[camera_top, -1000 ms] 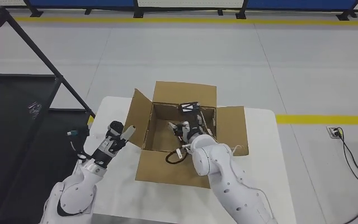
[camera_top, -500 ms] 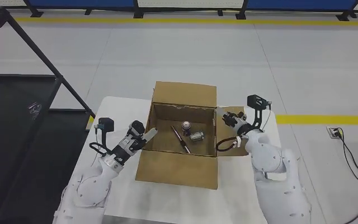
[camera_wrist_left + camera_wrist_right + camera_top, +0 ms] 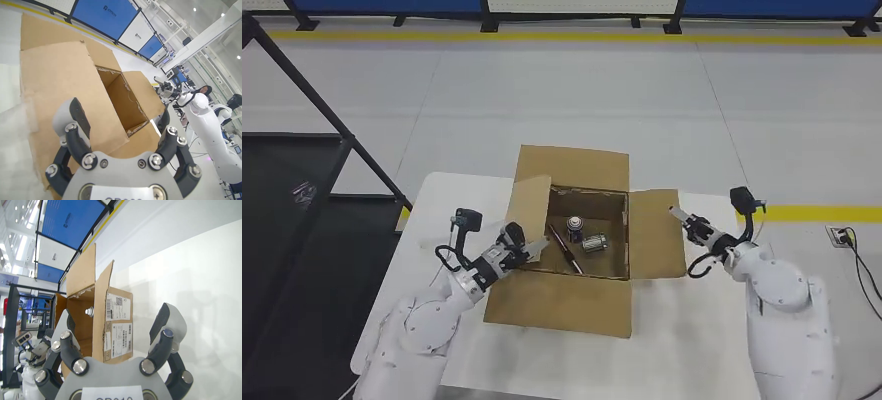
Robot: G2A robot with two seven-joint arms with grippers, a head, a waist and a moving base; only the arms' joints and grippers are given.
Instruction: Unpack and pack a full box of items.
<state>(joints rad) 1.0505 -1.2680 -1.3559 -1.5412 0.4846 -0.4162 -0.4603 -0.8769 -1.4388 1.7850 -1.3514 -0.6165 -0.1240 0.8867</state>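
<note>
Left hand is released by the raised left flap of your box; right hand, also released, hovers just past the right flap

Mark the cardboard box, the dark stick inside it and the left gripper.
cardboard box point(image 3: 557, 305), top view, on its near side.
dark stick point(image 3: 565, 248), top view, at its middle.
left gripper point(image 3: 121, 107), left wrist view, midway between its open fingers.
</note>
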